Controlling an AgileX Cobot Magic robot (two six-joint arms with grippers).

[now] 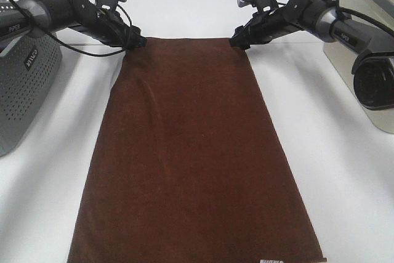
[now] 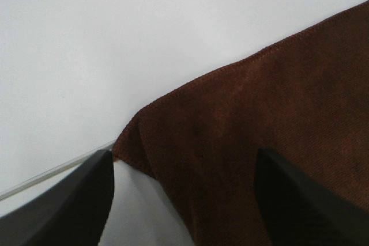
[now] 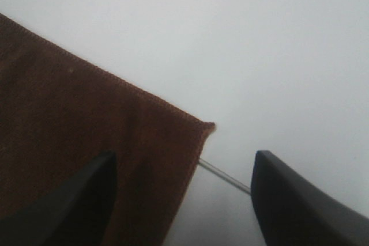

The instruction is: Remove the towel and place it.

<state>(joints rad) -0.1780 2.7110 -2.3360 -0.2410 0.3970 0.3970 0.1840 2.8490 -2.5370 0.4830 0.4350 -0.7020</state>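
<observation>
The towel (image 1: pixel 191 152) is a long maroon plush cloth spread out flat over the white surface, with a small white tag (image 1: pixel 271 261) at its near right corner. My left gripper (image 1: pixel 136 41) is at the far left corner and stands open. In the left wrist view that corner of the towel (image 2: pixel 242 142) sits between the two spread dark fingers (image 2: pixel 63 205). My right gripper (image 1: pixel 237 42) is at the far right corner, also open. The right wrist view shows the corner of the towel (image 3: pixel 115 142) between its fingers (image 3: pixel 300 200), with neither pad pressing the cloth.
A grey perforated box (image 1: pixel 24 72) stands at the left edge and a pale beige bin at the right. A thin pale line, rod or edge (image 3: pixel 225 178), runs by the towel's far hem. The white table (image 1: pixel 345 177) flanks the towel.
</observation>
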